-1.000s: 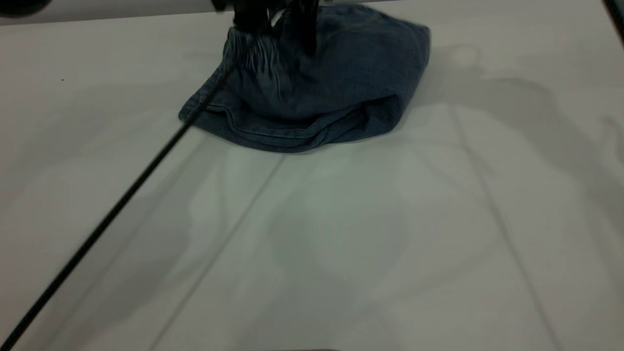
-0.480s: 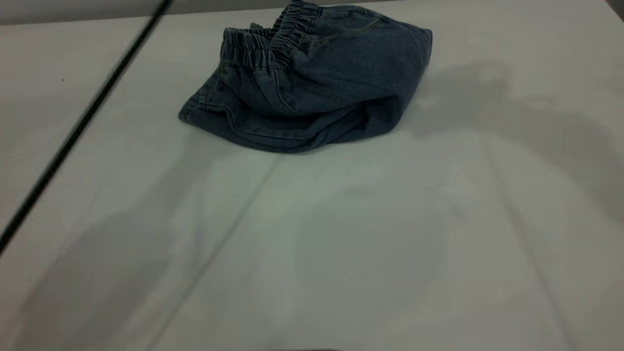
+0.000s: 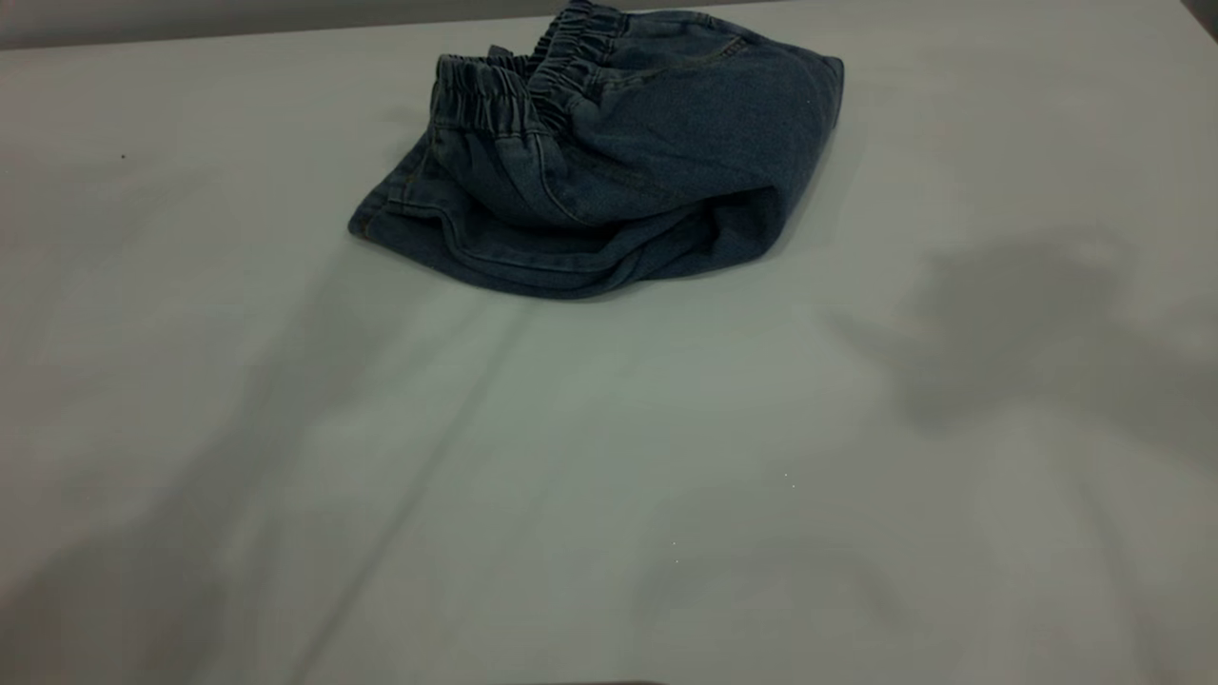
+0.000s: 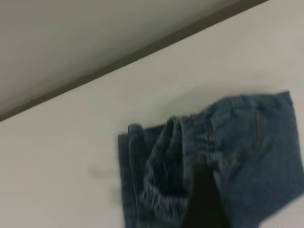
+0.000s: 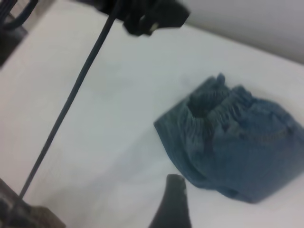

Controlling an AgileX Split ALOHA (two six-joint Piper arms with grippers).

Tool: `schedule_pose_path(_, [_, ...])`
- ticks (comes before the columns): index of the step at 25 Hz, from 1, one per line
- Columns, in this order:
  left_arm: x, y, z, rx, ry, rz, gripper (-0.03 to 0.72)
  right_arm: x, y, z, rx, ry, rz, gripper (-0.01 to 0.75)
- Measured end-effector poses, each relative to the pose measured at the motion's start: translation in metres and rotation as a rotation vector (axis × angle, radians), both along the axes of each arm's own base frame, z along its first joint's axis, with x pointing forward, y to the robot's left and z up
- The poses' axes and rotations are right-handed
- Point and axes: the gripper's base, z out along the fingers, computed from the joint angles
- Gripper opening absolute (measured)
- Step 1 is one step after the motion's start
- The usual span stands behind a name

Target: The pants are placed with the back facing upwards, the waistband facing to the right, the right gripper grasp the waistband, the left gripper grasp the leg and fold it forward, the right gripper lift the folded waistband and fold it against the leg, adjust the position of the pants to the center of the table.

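Observation:
The blue denim pants point(image 3: 609, 162) lie folded in a thick bundle at the far middle of the table, and nothing holds them. The gathered elastic waistband point(image 3: 519, 81) lies on top towards the far left, and the hems point(image 3: 495, 257) face the near left. Neither gripper appears in the exterior view. In the left wrist view, a dark part of my left gripper point(image 4: 204, 194) hangs above the pants point(image 4: 247, 152), apart from them. In the right wrist view, my right gripper point(image 5: 173, 204) is off the pants point(image 5: 237, 147), over bare table just beside the hem edge.
The white table point(image 3: 609, 476) stretches wide in front of the pants, crossed by soft arm shadows. Its far edge point(image 3: 190, 33) runs just behind the bundle. In the right wrist view, the left arm point(image 5: 147, 16) and its black cable point(image 5: 71, 104) hang over the table.
A gripper that stood on the waistband a second ago has lifted out of the exterior view. The black cable swept left and out. The pants stay put.

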Motion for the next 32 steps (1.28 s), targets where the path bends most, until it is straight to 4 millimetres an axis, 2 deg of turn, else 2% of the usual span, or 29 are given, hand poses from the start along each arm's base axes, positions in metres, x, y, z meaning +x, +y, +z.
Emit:
schedule_pose_path(4, [-0.045, 0.021, 0.029, 0.017, -0.004, -0.009, 0.456, -0.051, -0.011, 0.026, 0.043, -0.065, -0.039, 0.563])
schedule_pose_path(6, [-0.069, 0.033, 0.035, 0.041, 0.004, -0.003, 0.456, -0.079, -0.018, 0.033, 0.048, -0.099, -0.054, 0.562])
schedule_pose_path(8, [-0.097, 0.048, 0.046, 0.061, -0.013, 0.008, 0.456, -0.107, -0.025, 0.034, 0.042, -0.128, -0.064, 0.563])
schedule_pose_path(12, [-0.156, 0.076, 0.055, 0.078, -0.031, 0.018, 0.456, -0.163, -0.039, 0.026, 0.034, -0.181, -0.079, 0.563])
schedule_pose_path(14, [-0.183, 0.089, 0.054, 0.075, -0.032, 0.021, 0.456, -0.189, -0.046, 0.018, 0.022, -0.209, -0.09, 0.563])
schedule_pose_path(19, [-0.247, 0.117, 0.049, 0.043, -0.062, 0.036, 0.456, -0.254, -0.067, -0.013, -0.034, -0.303, -0.15, 0.563])
schedule_pose_path(22, [-0.273, 0.129, 0.034, 0.039, -0.052, 0.044, 0.456, -0.279, -0.077, -0.037, -0.071, -0.333, -0.19, 0.563])
schedule_pose_path(27, [-0.304, 0.142, -0.002, 0.056, -0.006, 0.047, 0.456, -0.298, -0.084, -0.082, -0.071, -0.301, -0.233, 0.563])
schedule_pose_path(32, [-0.343, 0.158, -0.024, 0.016, -0.038, 0.038, 0.456, -0.303, -0.085, -0.132, -0.088, -0.244, -0.233, 0.563])
